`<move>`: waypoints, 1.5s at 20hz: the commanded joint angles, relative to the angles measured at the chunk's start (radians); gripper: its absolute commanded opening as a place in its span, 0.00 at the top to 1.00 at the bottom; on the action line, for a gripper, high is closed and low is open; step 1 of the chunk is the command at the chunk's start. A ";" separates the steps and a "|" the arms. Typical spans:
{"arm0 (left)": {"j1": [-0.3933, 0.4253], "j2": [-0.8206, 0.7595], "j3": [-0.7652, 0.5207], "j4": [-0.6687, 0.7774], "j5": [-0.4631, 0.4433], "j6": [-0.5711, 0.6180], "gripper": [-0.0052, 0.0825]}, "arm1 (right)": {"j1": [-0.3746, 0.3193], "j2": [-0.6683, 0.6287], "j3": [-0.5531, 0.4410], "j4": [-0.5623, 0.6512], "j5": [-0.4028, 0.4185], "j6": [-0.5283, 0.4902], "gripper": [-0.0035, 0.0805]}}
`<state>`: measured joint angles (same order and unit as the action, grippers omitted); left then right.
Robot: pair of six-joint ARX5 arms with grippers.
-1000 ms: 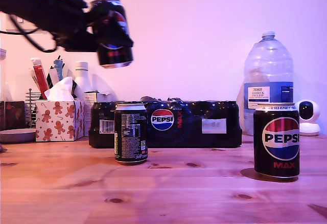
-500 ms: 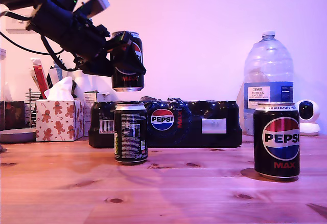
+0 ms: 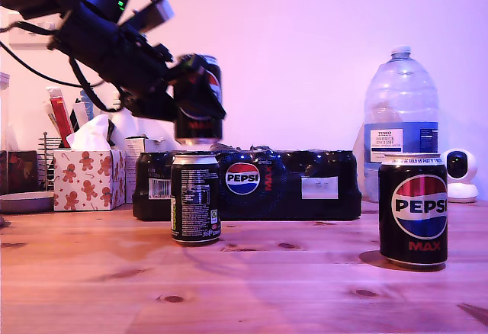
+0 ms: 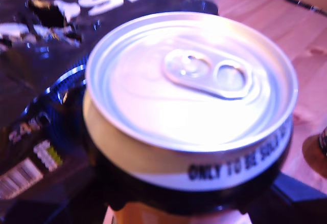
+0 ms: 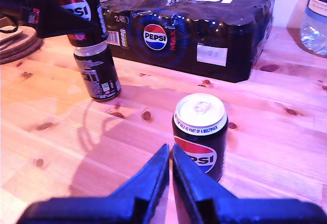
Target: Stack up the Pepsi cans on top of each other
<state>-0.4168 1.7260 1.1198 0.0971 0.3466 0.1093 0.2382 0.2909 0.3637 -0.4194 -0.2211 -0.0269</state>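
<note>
Now, my first hand (image 3: 191,101) grips small black Pepsi Max can (image 3: 200,97) just above small-print black can (image 3: 195,197) on wooden tabletop (image 3: 244,281). Third black Pepsi Max can (image 3: 412,209) stands at exterior view's right. My second hand (image 5: 171,155) closed, empty, near it.

Three black Pepsi Max cans with silver rims. The held can (image 3: 200,99) hangs upright in the air, directly above the second can and just short of its top; its lid (image 4: 191,78) is unopened, tab flat. The second can (image 3: 195,197) stands upright on the worktop (image 3: 244,281), white small print facing out. The third can (image 3: 412,209) stands upright well apart, toward the exterior view's right, globe logo and red "MAX" showing.
</note>
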 commanded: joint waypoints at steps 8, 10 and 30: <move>0.024 -0.001 0.032 0.041 0.016 0.003 0.49 | 0.004 0.005 -0.015 0.010 0.005 0.000 0.97; 0.021 0.014 0.032 0.042 0.023 0.003 0.49 | 0.004 0.005 -0.015 0.010 0.015 0.000 0.97; 0.008 0.038 -0.019 0.114 0.042 -0.011 0.49 | 0.004 0.005 -0.015 0.008 0.042 0.000 0.97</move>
<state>-0.4053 1.7588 1.1122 0.1848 0.3836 0.1043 0.2382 0.2909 0.3637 -0.4198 -0.1802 -0.0269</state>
